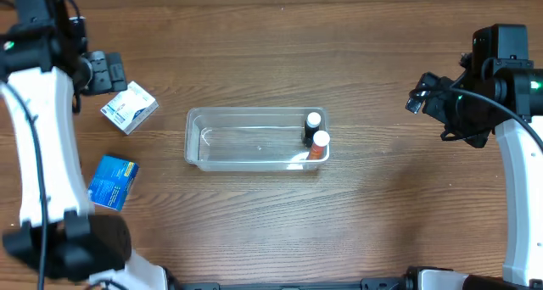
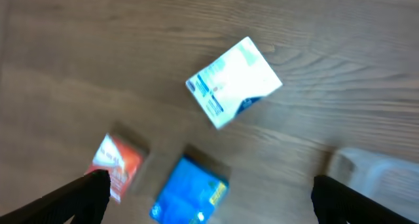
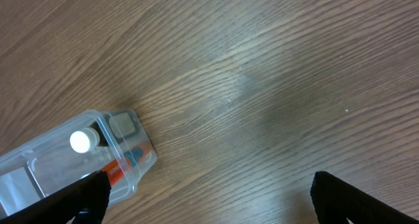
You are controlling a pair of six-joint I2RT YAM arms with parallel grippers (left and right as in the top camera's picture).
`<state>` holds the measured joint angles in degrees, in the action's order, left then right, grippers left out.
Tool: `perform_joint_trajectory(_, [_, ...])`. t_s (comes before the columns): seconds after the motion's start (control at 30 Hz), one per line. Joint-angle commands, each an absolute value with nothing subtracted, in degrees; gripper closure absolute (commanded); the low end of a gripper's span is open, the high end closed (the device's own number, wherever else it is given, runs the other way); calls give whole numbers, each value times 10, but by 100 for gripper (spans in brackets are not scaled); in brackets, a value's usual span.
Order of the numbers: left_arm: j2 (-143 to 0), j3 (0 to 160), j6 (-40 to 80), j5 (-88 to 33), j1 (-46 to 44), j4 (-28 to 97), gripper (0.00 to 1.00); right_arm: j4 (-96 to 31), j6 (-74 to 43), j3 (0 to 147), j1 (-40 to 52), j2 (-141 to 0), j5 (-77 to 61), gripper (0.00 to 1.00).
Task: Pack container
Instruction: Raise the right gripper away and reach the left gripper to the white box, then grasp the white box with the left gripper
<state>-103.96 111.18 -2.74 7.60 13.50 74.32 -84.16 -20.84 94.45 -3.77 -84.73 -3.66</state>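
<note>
The clear container [image 1: 246, 113] lies mid-table with two bottles standing in its right end: a dark one with a white cap [image 1: 313, 123] and an orange one [image 1: 319, 144]. A white-and-blue box [image 1: 129, 107] and a blue box [image 1: 113, 181] lie on the table left of it. My left gripper [image 1: 106, 72] is open and empty above the boxes; its wrist view shows the white box [image 2: 232, 80], the blue box [image 2: 190, 191], a red box [image 2: 118, 164] and a container corner [image 2: 380, 168]. My right gripper [image 1: 424, 95] is open and empty, to the right of the container [image 3: 121, 126].
Bare wooden table lies between the container and my right gripper [image 3: 209, 194]. The right wrist view shows the white cap [image 3: 82, 141] and the orange bottle [image 3: 127, 162] inside the container's end. My left arm hides the red box from overhead.
</note>
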Motion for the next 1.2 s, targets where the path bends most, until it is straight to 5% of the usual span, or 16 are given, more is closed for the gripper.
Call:
perform_joint_trajectory(0.0, [-1103, 1123, -112, 61, 156, 697, 0, -842, -197, 944, -40, -847, -40, 0])
perform_joint_trajectory(0.3, [-1223, 1123, -292, -9, 165, 651, 0, -839, -196, 944, -40, -849, -39, 0])
perform_joint_trajectory(1.17, [-1343, 1121, -422, -41, 145, 620, 0, -828, -194, 944, -40, -849, -24, 0])
